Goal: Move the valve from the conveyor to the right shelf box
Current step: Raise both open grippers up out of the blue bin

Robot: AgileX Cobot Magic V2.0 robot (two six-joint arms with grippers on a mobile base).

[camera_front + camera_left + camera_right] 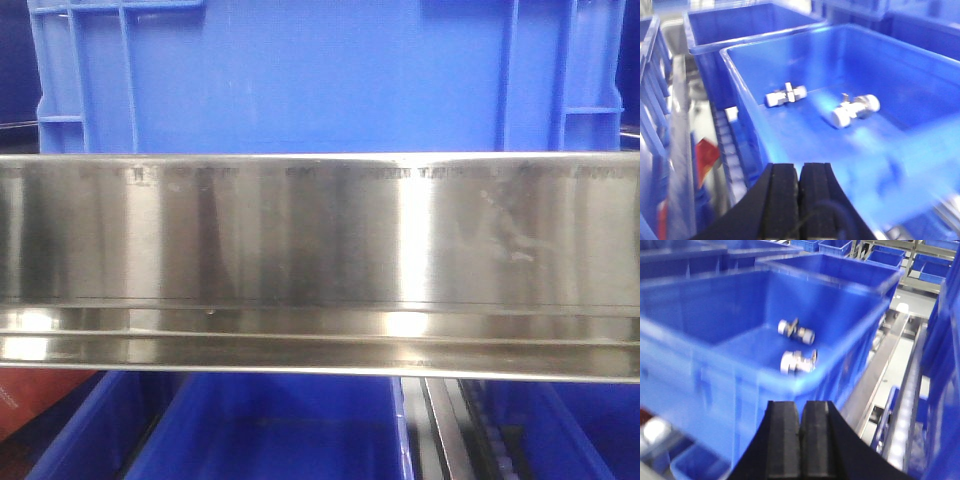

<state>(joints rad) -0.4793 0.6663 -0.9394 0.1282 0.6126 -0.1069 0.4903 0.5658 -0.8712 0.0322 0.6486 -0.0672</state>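
Two silver valves lie on the floor of a blue shelf box [920, 75]: one valve [785, 95] at the left, the other valve [855, 110] to its right. The right wrist view shows the same box [715, 365] with both valves, one [796, 331] behind the other [798, 361]. My left gripper [800, 172] is shut and empty, just outside the box's near wall. My right gripper [801, 412] is shut and empty, in front of the box's near wall. The conveyor is out of view.
A brushed steel shelf beam [320, 260] fills the front view, with a blue crate [320, 70] above and blue bins [270, 425] below. More blue boxes [740, 30] stand behind and beside. Steel roller rails [880, 370] run to the right of the box.
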